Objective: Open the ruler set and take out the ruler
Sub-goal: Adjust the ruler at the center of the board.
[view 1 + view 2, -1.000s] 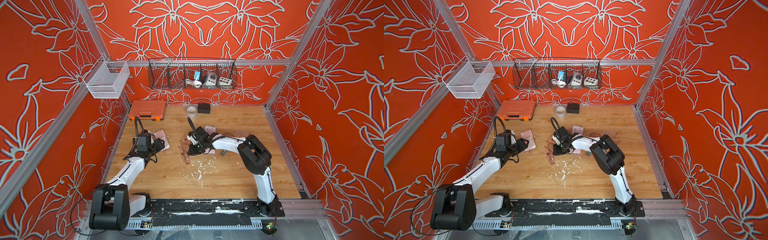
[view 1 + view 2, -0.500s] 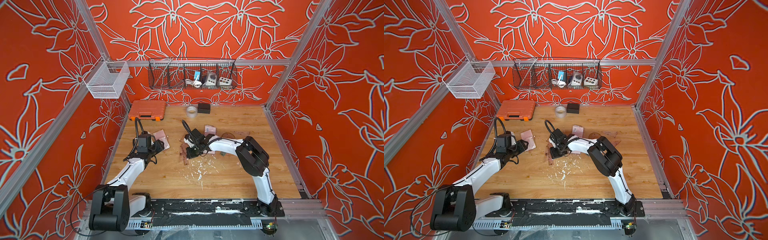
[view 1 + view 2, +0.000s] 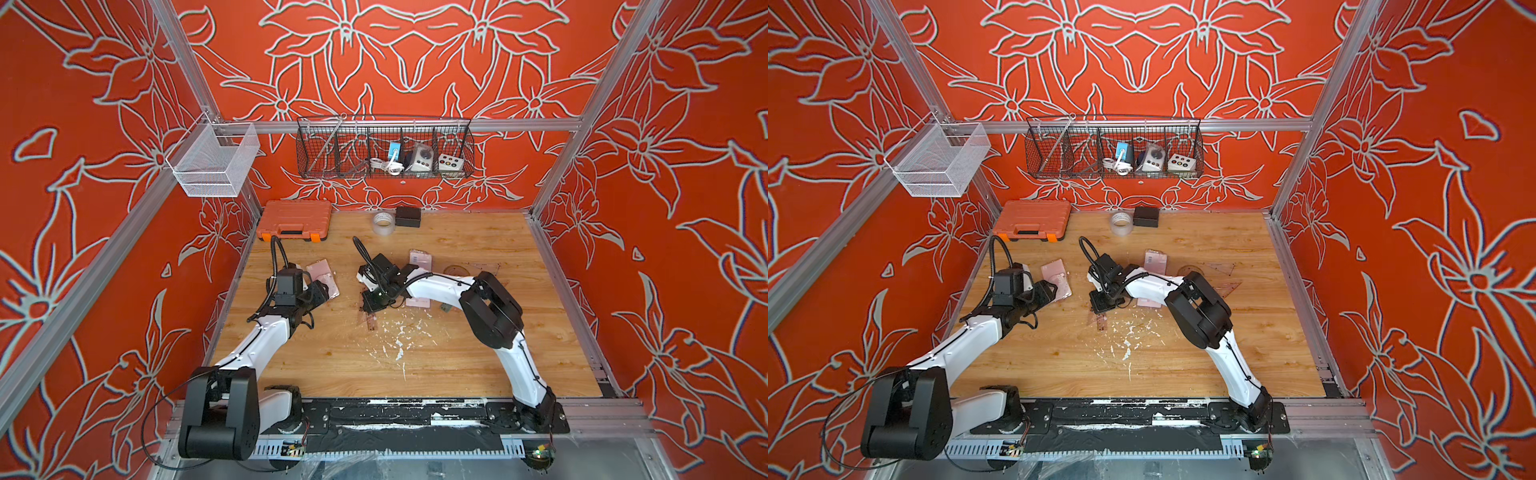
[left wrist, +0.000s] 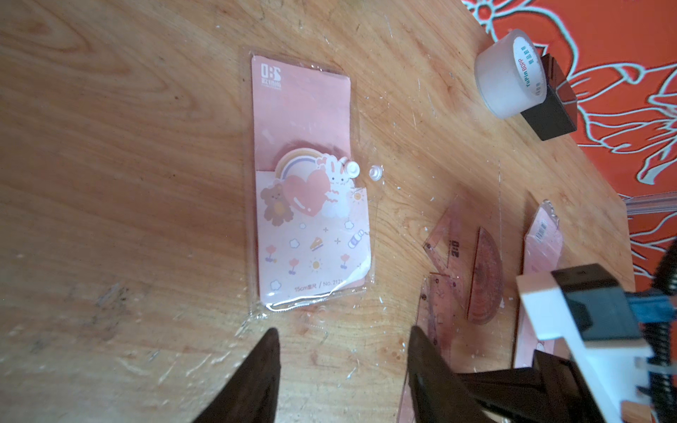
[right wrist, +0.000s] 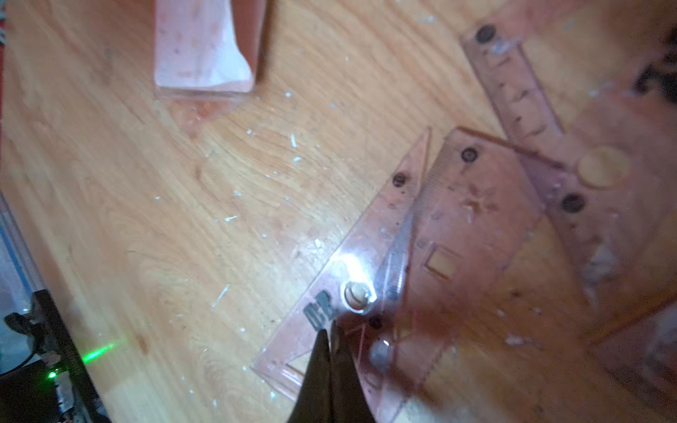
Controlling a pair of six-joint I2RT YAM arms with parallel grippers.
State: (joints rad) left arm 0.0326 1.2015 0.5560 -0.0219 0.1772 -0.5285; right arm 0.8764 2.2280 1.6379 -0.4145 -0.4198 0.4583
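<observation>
1. Pink pouch (image 4: 311, 183) lies unsnapped just ahead of the left gripper (image 4: 342, 329), whose jaws are half-open and empty
2. Right gripper (image 5: 328, 335) is closed, tips on the set square (image 5: 381, 219); any pinch is unclear
3. Removal seems in hand: the ruler (image 5: 520, 102) lies out beyond those tips; next likely needs reopening to straddle its edge

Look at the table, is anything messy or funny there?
Yes. White flecks are sprinkled over the middle of the wooden table, like crumbs. The pink see-through rulers lie crisscrossed in a heap, not lined up. The pink pouch has a crinkled, ragged end.
</observation>
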